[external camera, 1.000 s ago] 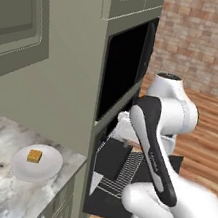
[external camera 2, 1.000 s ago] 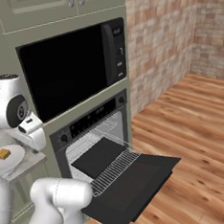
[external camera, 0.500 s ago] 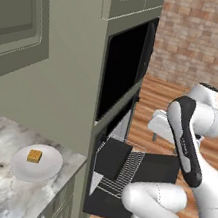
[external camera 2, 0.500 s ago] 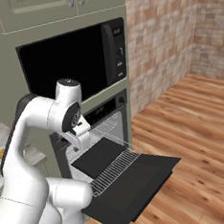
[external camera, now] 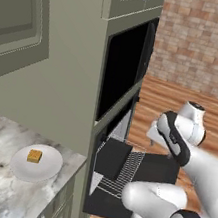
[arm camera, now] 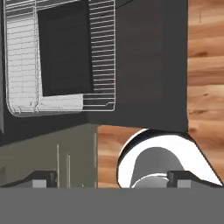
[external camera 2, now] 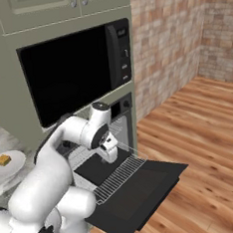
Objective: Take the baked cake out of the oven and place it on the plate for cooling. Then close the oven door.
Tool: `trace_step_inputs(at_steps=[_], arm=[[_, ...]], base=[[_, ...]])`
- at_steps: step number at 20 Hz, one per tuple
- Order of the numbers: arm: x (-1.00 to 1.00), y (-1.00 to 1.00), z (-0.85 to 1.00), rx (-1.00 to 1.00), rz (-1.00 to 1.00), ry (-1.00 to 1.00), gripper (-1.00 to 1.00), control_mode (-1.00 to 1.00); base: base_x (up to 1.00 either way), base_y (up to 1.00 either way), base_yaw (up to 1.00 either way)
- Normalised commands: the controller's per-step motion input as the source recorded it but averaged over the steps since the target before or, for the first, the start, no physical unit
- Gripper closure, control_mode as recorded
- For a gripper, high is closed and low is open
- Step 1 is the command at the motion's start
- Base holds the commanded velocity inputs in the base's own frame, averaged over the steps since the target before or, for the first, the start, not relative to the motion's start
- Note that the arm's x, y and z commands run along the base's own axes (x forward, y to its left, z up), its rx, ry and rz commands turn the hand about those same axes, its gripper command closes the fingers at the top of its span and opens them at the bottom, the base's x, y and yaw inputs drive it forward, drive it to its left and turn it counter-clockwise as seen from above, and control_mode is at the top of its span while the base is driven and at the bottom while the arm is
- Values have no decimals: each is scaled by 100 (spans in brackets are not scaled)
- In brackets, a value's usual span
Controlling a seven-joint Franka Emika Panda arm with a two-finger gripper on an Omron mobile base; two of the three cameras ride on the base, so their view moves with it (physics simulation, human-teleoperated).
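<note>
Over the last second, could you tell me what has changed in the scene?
The arm swung from the plate side across to above the open oven door, its hand empty. The baked cake stayed on the plate; the door stayed down.

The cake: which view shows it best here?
The left base view: the cake sits in plain sight on the plate, seen from above on the counter. The right base view catches it small at the left edge, on a plate that is cut off. The hand view looks down at the oven door instead.
</note>
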Motion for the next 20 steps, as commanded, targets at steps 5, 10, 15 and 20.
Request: trace_step_inputs(at_steps=[5,10,15,20], arm=[[82,-28,-100,0,0,-1,-100,-100],[67,-32,-100,0,3,0,-100,-100],[61,-18,-79,0,2,0,-100,-100],[65,0,-38,0,0,0,-100,-100]], base=[[0,0,0],[0,0,0],[0,0,0],[0,0,0]])
